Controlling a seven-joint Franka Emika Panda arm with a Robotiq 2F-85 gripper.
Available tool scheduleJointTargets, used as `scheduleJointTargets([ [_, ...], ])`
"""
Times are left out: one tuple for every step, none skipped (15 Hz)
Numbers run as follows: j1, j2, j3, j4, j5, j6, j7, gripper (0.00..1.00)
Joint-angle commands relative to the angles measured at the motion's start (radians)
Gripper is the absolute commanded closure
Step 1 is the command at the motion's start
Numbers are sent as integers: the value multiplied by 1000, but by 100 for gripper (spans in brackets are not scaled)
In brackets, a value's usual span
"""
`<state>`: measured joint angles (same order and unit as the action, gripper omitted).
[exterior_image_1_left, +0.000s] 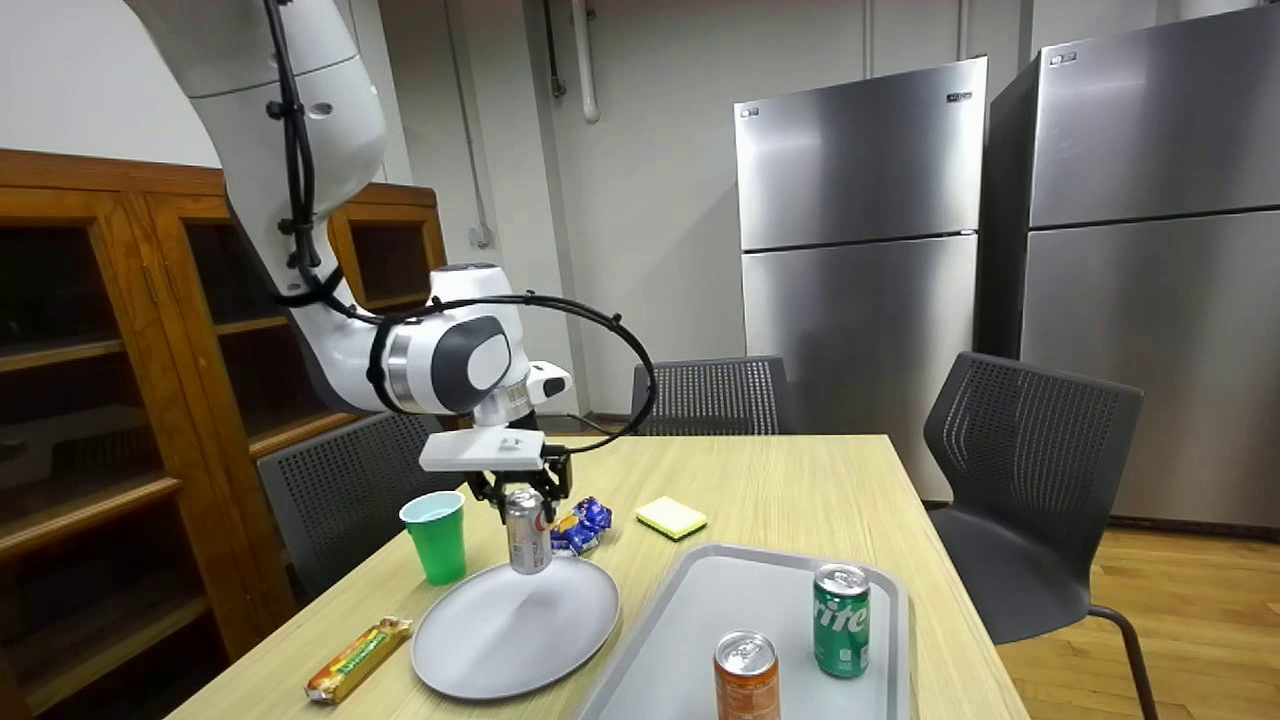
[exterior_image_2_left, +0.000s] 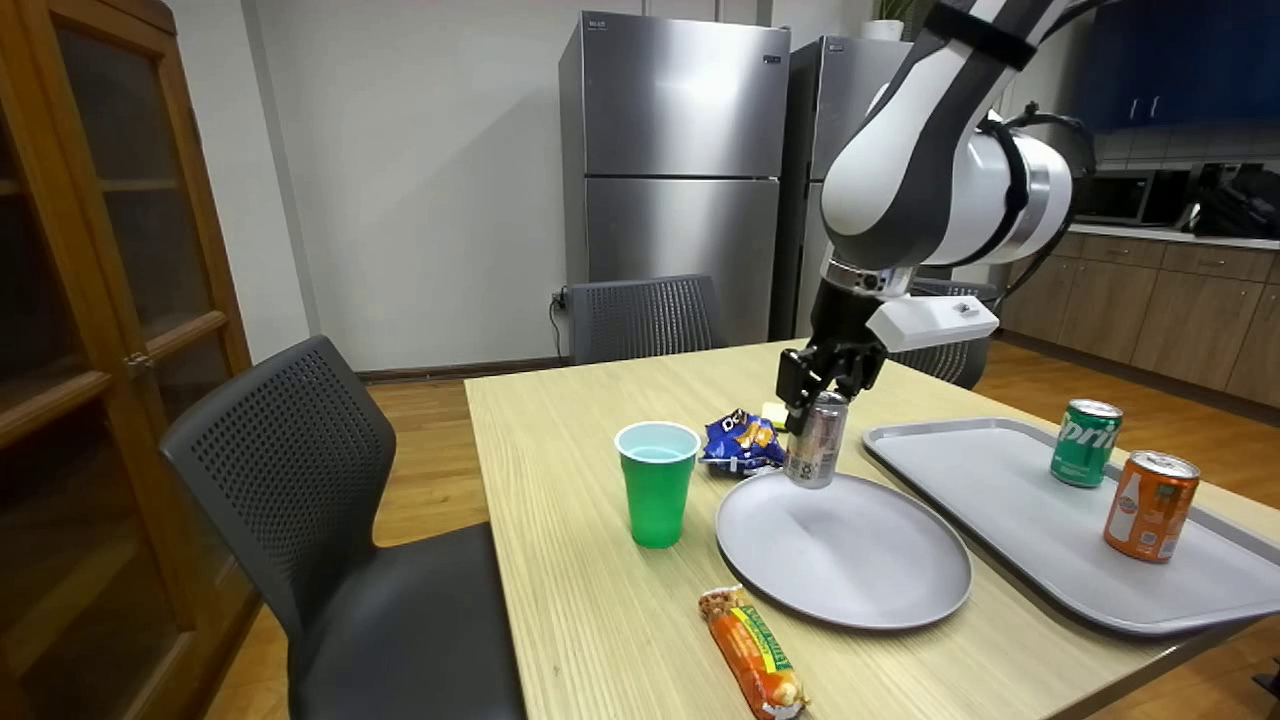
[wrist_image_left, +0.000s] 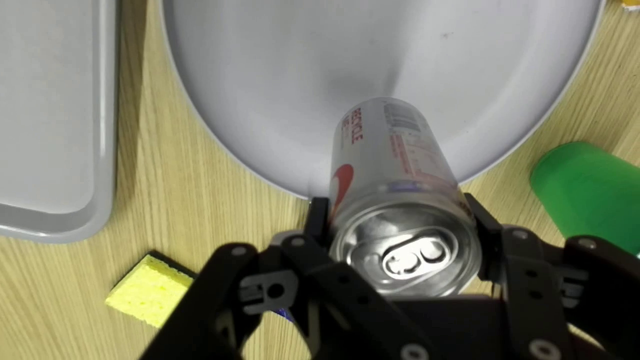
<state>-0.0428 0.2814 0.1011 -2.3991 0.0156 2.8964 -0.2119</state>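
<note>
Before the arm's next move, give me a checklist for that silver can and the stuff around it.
1. Grip: ok; fingers flank the silver can on both sides.
2. Can positioned over the gray plate: ok.
3. Can's base off the plate: cannot tell.
4. Gap to the blue snack bag: cannot tell; their outlines meet in both exterior views.
5. Green cup upright: ok.
6. Orange can and Sprite can standing on the tray: ok.
</note>
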Motion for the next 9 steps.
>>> scheduleJointTargets([
  [27,-4,-21,-9,-53,27,9,61],
  [31,2,-25,-8,-64,29,12,61],
  [42,10,-39,-9,-84,42,22,61],
  [52,16,-53,-11,-104,59,32,61],
  [56,25,-60,-9,-114,66,36,61],
  [61,36,-70,-7,-124,77,39,61],
  [71,45,-84,-5,-137,87,48,61],
  [75,51,-90,-3,-141,89,50,61],
  [79,59,-96,-1,-144,91,52,61],
])
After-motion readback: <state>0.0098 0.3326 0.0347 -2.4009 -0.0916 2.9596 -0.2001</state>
